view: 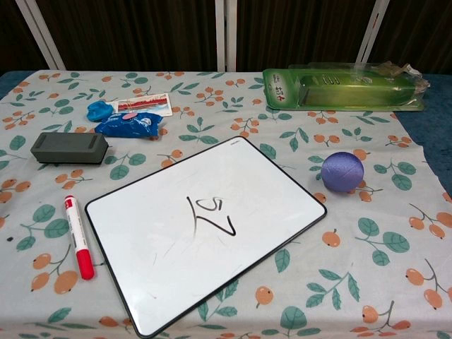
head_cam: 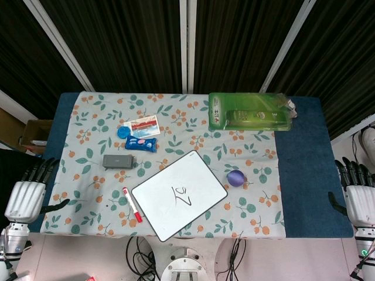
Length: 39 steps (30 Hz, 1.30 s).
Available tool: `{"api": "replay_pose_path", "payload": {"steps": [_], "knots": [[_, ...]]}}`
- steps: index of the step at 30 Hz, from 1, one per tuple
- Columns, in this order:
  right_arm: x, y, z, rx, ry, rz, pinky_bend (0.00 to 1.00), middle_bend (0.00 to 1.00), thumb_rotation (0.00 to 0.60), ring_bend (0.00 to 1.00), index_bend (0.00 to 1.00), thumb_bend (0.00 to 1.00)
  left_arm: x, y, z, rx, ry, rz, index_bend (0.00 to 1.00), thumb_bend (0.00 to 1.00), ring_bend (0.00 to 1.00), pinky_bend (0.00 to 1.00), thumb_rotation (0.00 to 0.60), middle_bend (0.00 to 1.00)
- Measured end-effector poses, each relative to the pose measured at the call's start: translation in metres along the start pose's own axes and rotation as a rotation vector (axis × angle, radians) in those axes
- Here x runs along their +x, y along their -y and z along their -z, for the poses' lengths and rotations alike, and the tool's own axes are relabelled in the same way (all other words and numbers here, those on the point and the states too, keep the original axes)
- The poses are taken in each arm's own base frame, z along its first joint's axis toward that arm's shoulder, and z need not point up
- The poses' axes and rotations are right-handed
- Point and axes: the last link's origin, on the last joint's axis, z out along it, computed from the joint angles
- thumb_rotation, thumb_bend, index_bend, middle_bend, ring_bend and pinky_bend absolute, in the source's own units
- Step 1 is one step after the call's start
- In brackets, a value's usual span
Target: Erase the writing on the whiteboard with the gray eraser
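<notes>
The whiteboard (head_cam: 179, 194) (view: 206, 227) lies tilted near the table's front edge, with a few black marks (head_cam: 182, 196) (view: 212, 214) at its middle. The gray eraser (head_cam: 119, 160) (view: 69, 147) rests on the cloth to the board's upper left, untouched. My left hand (head_cam: 27, 194) hangs off the table's left edge, fingers spread, holding nothing. My right hand (head_cam: 358, 193) hangs off the right edge, likewise empty with fingers apart. Neither hand shows in the chest view.
A red marker (head_cam: 132, 204) (view: 78, 236) lies left of the board. A purple ball (head_cam: 236, 178) (view: 342, 171) sits to its right. Blue packets (head_cam: 140, 143) (view: 127, 123) and a card (head_cam: 144, 126) lie behind the eraser. A green package (head_cam: 251, 112) (view: 346, 87) is at the back right.
</notes>
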Motion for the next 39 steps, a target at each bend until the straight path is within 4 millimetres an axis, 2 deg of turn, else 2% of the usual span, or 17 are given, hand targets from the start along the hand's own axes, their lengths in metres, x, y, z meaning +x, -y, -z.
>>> {"api": "replay_pose_path", "payload": {"steps": [11, 13, 17, 20, 26, 30, 33, 39], "knots": [[0.000, -0.001, 0.000, -0.003, 0.002, 0.000, 0.00, 0.00, 0.600, 0.00, 0.00, 0.25, -0.002, 0.001, -0.002, 0.006, -0.001, 0.001, 0.08, 0.02, 0.07, 0.18, 0.465, 0.07], [0.000, 0.000, -0.001, -0.003, -0.001, -0.001, 0.00, 0.00, 0.600, 0.00, 0.00, 0.25, 0.001, -0.001, -0.006, -0.009, -0.009, -0.004, 0.08, 0.04, 0.07, 0.18, 0.482, 0.07], [0.000, 0.002, -0.004, 0.005, 0.000, 0.000, 0.00, 0.00, 0.600, 0.00, 0.00, 0.25, 0.004, -0.007, -0.018, -0.054, -0.018, -0.019, 0.08, 0.10, 0.07, 0.18, 0.600, 0.09], [0.001, 0.004, -0.005, 0.016, -0.004, -0.002, 0.00, 0.00, 0.600, 0.00, 0.00, 0.25, 0.002, -0.013, -0.031, -0.089, 0.007, -0.014, 0.09, 0.11, 0.07, 0.18, 0.600, 0.09], [0.002, 0.004, -0.004, 0.013, -0.010, -0.001, 0.00, 0.00, 0.600, 0.00, 0.00, 0.26, -0.009, -0.030, -0.074, -0.159, 0.101, 0.035, 0.09, 0.13, 0.08, 0.18, 0.600, 0.09], [0.003, -0.001, -0.002, -0.006, -0.010, 0.010, 0.00, 0.00, 0.600, 0.00, 0.00, 0.26, -0.026, -0.043, -0.108, -0.188, 0.188, 0.065, 0.09, 0.13, 0.09, 0.18, 0.600, 0.09], [0.004, -0.004, -0.001, -0.017, -0.011, 0.016, 0.00, 0.00, 0.600, 0.00, 0.00, 0.26, -0.039, -0.051, -0.127, -0.192, 0.226, 0.070, 0.09, 0.13, 0.10, 0.19, 0.600, 0.10], [0.003, -0.003, -0.002, -0.014, -0.002, 0.014, 0.00, 0.00, 0.600, 0.00, 0.00, 0.26, -0.065, -0.065, -0.149, -0.184, 0.289, 0.098, 0.12, 0.13, 0.12, 0.20, 0.600, 0.12]]}}
